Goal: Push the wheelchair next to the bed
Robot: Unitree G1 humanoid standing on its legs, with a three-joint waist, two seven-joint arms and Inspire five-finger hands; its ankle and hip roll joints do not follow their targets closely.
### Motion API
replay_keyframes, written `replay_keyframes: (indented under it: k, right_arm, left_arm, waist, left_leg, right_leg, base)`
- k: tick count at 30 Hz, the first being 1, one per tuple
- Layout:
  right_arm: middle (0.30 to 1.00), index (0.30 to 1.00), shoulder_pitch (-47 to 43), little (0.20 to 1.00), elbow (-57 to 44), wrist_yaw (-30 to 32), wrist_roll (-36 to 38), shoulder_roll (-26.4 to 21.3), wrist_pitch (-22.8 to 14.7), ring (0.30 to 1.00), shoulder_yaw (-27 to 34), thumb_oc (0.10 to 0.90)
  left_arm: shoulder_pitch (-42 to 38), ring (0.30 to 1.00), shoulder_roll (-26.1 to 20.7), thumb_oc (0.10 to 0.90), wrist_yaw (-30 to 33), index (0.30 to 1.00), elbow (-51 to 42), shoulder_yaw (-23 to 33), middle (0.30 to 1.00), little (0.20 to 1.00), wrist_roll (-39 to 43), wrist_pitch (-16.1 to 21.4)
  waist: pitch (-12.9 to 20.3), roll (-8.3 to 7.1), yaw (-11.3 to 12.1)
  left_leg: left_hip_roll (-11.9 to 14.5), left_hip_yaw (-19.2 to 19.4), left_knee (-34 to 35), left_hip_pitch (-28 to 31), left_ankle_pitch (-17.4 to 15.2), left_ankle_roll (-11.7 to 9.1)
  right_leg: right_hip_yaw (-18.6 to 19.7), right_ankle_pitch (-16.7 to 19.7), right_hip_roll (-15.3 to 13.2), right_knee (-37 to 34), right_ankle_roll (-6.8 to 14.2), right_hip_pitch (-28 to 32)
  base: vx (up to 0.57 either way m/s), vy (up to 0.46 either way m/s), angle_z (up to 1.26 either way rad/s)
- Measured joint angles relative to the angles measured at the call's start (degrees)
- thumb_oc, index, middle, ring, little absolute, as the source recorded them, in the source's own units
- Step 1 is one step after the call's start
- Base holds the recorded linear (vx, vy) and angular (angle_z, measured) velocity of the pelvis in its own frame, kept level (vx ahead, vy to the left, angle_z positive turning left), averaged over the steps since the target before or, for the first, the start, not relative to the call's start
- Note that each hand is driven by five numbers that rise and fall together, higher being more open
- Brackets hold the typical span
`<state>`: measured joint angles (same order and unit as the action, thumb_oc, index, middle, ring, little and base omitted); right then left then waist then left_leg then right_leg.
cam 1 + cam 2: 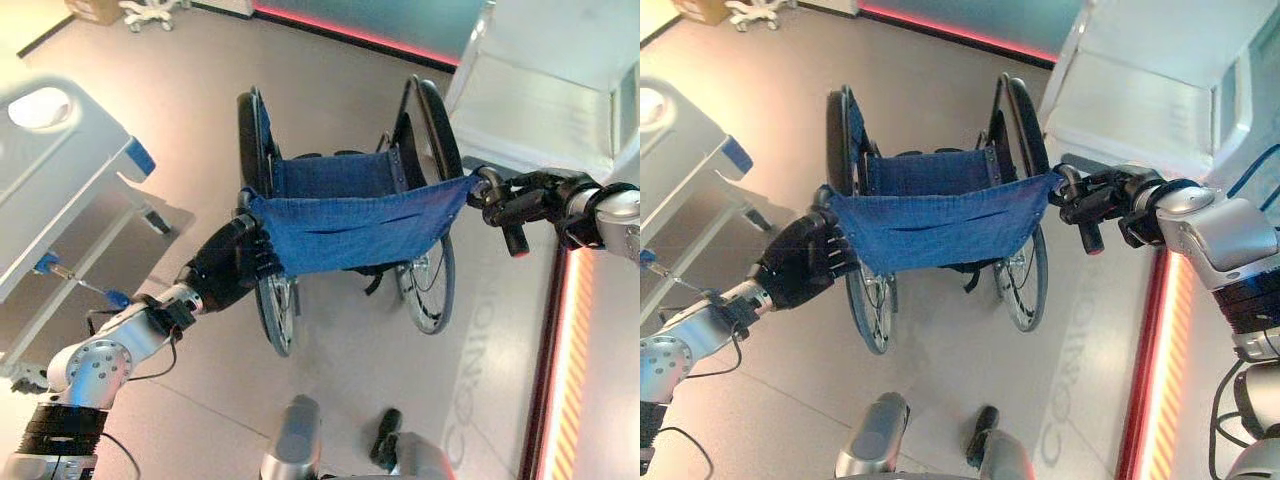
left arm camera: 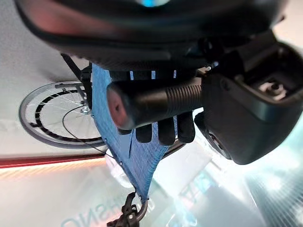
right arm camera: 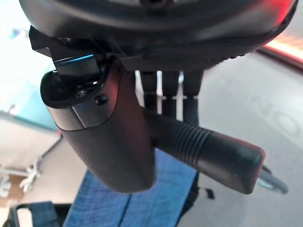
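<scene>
Both hands grip the wheelchair (image 1: 345, 225) by its push handles, the left hand (image 1: 232, 265) and right hand (image 1: 525, 205) curled round them, bed (image 1: 60, 170) to the left.

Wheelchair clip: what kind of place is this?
Probably a hospital or care room, perhaps a mock-up: a blue-seated wheelchair on smooth floor, a bed with blue fittings beside it, and a wheeled equipment base further off.

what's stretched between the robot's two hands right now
The wheelchair's blue fabric backrest spans the gap, seen in both eye views. The left hand is curled round one push handle, the right hand round the other.
</scene>
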<state>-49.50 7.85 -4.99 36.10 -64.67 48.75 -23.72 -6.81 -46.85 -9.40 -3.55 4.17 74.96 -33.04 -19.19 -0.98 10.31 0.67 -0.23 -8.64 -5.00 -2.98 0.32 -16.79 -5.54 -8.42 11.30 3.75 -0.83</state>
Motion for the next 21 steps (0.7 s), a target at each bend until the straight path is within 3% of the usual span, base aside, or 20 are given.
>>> replay_keyframes:
  k: [1, 2, 4, 6, 7, 8, 9, 11, 12, 14, 15, 16, 17, 18, 20, 21]
  right_arm:
    - [0.300, 0.300, -0.04, 0.300, 0.20, 0.70, -0.21, 0.16, -0.03, 0.300, -0.05, 0.400]
    - [0.300, 0.300, 0.04, 0.300, 1.05, 1.44, -1.67, 1.27, -0.14, 0.300, -0.17, 0.400]
    - [0.300, 0.300, -0.04, 0.300, 2.92, 1.63, -2.51, 2.25, -0.13, 0.300, -0.19, 0.400]
    - [0.300, 0.300, -0.19, 0.300, 5.05, 1.98, -4.55, 4.39, -0.15, 0.300, -0.15, 0.400]
    - [0.300, 0.300, -0.59, 0.300, 6.42, 2.87, -4.72, 6.32, -0.20, 0.300, -0.21, 0.400]
    - [0.300, 0.300, -1.06, 0.300, 6.91, 3.28, -4.75, 7.16, -0.21, 0.300, -0.27, 0.400]
    - [0.300, 0.300, -2.26, 0.300, 7.68, 3.60, -4.77, 7.99, -0.19, 0.300, -1.23, 0.400]
    - [0.300, 0.300, -2.08, 0.300, 7.93, 3.10, -4.26, 8.40, -0.15, 0.300, -1.74, 0.400]
    - [0.300, 0.300, -1.47, 0.300, 7.73, 2.54, -4.26, 8.83, -0.23, 0.300, -1.58, 0.400]
    - [0.300, 0.300, 0.80, 0.300, 5.80, 1.94, -4.12, 8.96, -0.42, 0.300, -1.38, 0.400]
    - [0.300, 0.300, 1.68, 0.300, 4.59, 1.32, -3.99, 8.80, -0.42, 0.300, -1.38, 0.400]
    - [0.300, 0.300, 1.72, 0.300, 4.15, 1.07, -3.55, 8.42, -0.56, 0.300, -1.35, 0.400]
    - [0.300, 0.300, 1.76, 0.300, 4.18, 1.07, -3.54, 8.37, -0.62, 0.300, -1.35, 0.400]
    - [0.300, 0.300, 1.78, 0.300, 4.04, 1.01, -3.48, 8.35, -0.79, 0.300, -1.25, 0.400]
    - [0.300, 0.300, 1.87, 0.300, 3.57, 0.87, -3.46, 8.37, -2.37, 0.300, -0.94, 0.400]
    - [0.300, 0.300, 1.82, 0.300, 3.27, 0.85, -3.49, 8.38, -3.70, 0.300, -0.59, 0.400]
  left_arm:
    - [-0.19, 0.300, -0.22, 0.400, 0.03, 0.300, 0.00, -0.97, 0.300, 0.300, 0.00, 0.01]
    - [-0.50, 0.300, -0.44, 0.400, -0.12, 0.300, 0.12, -1.92, 0.300, 0.300, 0.01, 0.02]
    - [-1.11, 0.300, -0.36, 0.400, -0.81, 0.300, 0.17, -2.63, 0.300, 0.300, 0.00, 0.52]
    - [-2.10, 0.300, 2.11, 0.400, -0.80, 0.300, 1.14, -2.80, 0.300, 0.300, -1.35, 2.26]
    - [-2.65, 0.300, 2.49, 0.400, -0.54, 0.300, 2.21, -2.74, 0.300, 0.300, -2.93, 3.07]
    - [-2.78, 0.300, 2.46, 0.400, -0.41, 0.300, 2.64, -2.67, 0.300, 0.300, -3.27, 3.57]
    - [-2.83, 0.300, 2.55, 0.400, -0.38, 0.300, 3.15, -1.78, 0.300, 0.300, -3.58, 3.71]
    - [-2.70, 0.300, 1.29, 0.400, -0.82, 0.300, 3.01, -1.52, 0.300, 0.300, -3.89, 3.57]
    - [-1.98, 0.300, -0.02, 0.400, -1.43, 0.300, 2.95, -1.51, 0.300, 0.300, -3.81, 3.28]
    - [-0.08, 0.300, -1.83, 0.400, -2.45, 0.300, 2.80, -1.45, 0.300, 0.300, -3.78, 2.40]
    - [0.54, 0.300, -2.98, 0.400, -2.76, 0.300, 3.00, -1.37, 0.300, 0.300, -3.78, 1.60]
    - [0.60, 0.300, -3.41, 0.400, -4.00, 0.300, 3.20, -0.83, 0.300, 0.300, -3.15, 1.26]
    - [0.59, 0.300, -3.67, 0.400, -4.03, 0.300, 3.17, -0.83, 0.300, 0.300, -3.15, 1.13]
    - [0.58, 0.300, -4.03, 0.400, -3.61, 0.300, 3.22, -0.82, 0.300, 0.300, -3.17, 0.85]
    - [0.36, 0.300, -4.49, 0.400, -3.39, 0.300, 3.64, -0.15, 0.300, 0.300, -3.17, 0.80]
    - [-0.32, 0.300, -4.77, 0.400, -3.23, 0.300, 4.19, 0.26, 0.300, 0.300, -3.17, 0.80]
  waist:
    - [0.25, 1.27, -0.41]
    - [0.05, 1.19, -0.22]
    - [0.24, -0.38, 0.09]
    - [0.14, -1.68, 0.88]
    - [0.15, -2.74, 2.34]
    - [0.07, -2.93, 3.31]
    - [-0.08, -3.21, 4.16]
    - [0.01, -3.04, 5.40]
    - [0.07, -2.84, 5.82]
    - [1.01, -3.50, 7.76]
    - [2.09, -4.72, 8.07]
    - [2.07, -4.87, 7.40]
    - [2.10, -4.98, 6.93]
    - [2.01, -5.30, 6.68]
    - [2.05, -5.38, 6.67]
    - [1.99, -5.31, 6.64]
  left_leg:
    - [-0.20, 0.76, 6.06, 2.21, 5.95, 2.28]
    - [-0.32, 0.41, 9.01, 4.76, 7.77, 1.56]
    - [-1.63, 0.61, 9.30, 5.67, 7.00, 1.32]
    - [-1.76, 3.06, 6.42, 5.66, 4.56, -0.59]
    - [-1.56, 4.85, 1.39, 4.36, 1.77, -2.45]
    - [-1.20, 5.47, -3.96, 1.96, -0.11, -2.69]
    - [-0.38, 6.30, -12.81, -4.29, -3.70, -4.78]
    - [-0.14, 6.82, -7.18, -6.58, -2.41, -3.27]
    - [-0.43, 6.73, -5.63, -7.81, -1.03, -1.21]
    - [-1.15, 7.15, -8.16, -7.48, -0.42, 0.58]
    - [-1.92, 7.95, -7.68, -6.80, 1.04, 3.22]
    - [-2.32, 7.13, -7.04, -5.90, 1.21, 4.62]
    - [-2.72, 7.04, -6.03, -4.88, 1.63, 4.79]
    - [-3.57, 6.67, -4.25, -2.81, 1.78, 5.18]
    - [-4.12, 6.91, -0.88, -0.32, 2.62, 5.64]
    - [-4.16, 6.75, 0.59, 0.71, 2.62, 5.64]
  right_leg:
    - [-0.16, -0.33, 0.75, 1.25, 0.05, 0.14]
    - [-0.10, -0.79, 0.49, 3.72, 0.34, -0.10]
    - [-0.70, -0.59, 1.62, -3.59, 1.07, 2.69]
    - [-0.62, 1.80, 3.88, -12.75, -0.79, 8.61]
    - [0.82, 3.21, 4.24, -16.56, -0.83, 11.25]
    - [1.99, 2.74, 4.17, -16.50, -1.50, 11.53]
    - [4.63, 2.02, 4.83, -16.42, -0.92, 12.30]
    - [5.55, -0.62, 6.29, -16.25, -1.62, 14.54]
    - [5.92, -3.07, 6.84, -14.36, -1.71, 15.57]
    - [6.64, -8.02, 5.78, -8.94, -1.14, 15.09]
    - [6.11, -11.44, 4.88, -1.33, 2.66, 13.21]
    - [5.42, -14.14, 3.73, 14.36, 6.84, 7.80]
    - [5.30, -13.40, 3.42, 19.37, 7.89, 5.98]
    - [5.91, -11.73, 2.73, 26.12, 10.65, 2.98]
    - [6.38, -12.09, 2.41, 27.56, 9.95, 0.29]
    - [6.27, -13.61, 2.62, 24.86, 7.16, -1.36]
  base:
    - [0.39, 0.058, 0.33]
    - [0.49, 0.047, 0.23]
    - [0.52, 0.049, 0.26]
    - [0.52, 0.071, 0.10]
    - [0.39, 0.067, -0.24]
    - [0.52, 0.099, -0.32]
    - [0.40, 0.091, -0.21]
    - [0.62, 0.166, -0.27]
    - [0.58, 0.182, -0.42]
    - [0.48, 0.169, -0.64]
    - [0.48, 0.135, -0.28]
    - [0.32, 0.069, 0.14]
    - [0.42, 0.064, 0.37]
    - [0.35, 0.031, 0.23]
    - [0.33, -0.002, 0.10]
    - [0.37, -0.019, 0.07]
